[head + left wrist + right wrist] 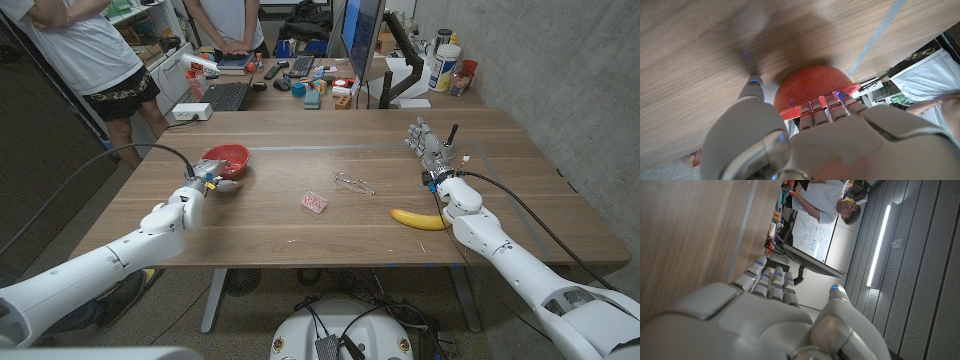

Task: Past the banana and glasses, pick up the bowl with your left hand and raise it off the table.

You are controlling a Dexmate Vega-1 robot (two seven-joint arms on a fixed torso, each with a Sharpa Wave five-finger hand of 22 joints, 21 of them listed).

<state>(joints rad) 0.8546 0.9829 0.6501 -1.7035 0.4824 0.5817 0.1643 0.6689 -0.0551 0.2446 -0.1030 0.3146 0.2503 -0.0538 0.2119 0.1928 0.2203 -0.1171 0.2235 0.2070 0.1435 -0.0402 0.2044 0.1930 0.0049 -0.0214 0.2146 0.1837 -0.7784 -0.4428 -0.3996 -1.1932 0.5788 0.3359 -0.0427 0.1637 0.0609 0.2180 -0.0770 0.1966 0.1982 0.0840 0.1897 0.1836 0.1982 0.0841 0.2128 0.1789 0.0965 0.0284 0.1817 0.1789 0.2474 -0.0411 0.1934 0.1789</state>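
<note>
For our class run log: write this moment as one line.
left hand: fingers on red bowl rim | bowl: on table | right hand: open | banana, glasses: untouched

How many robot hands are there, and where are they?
2. The left hand is at the red bowl, fingers on its rim. The right hand is held up over the table's right side, behind the banana.

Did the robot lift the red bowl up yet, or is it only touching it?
Not lifted yet. Done: the left hand has reached the red bowl, with fingers over its rim. In hand: getting a grip. Whether it holds firmly can't be told. Left: raising the bowl, which looks to be sitting on the table. The banana and glasses lie untouched, and the right hand waits.
</note>
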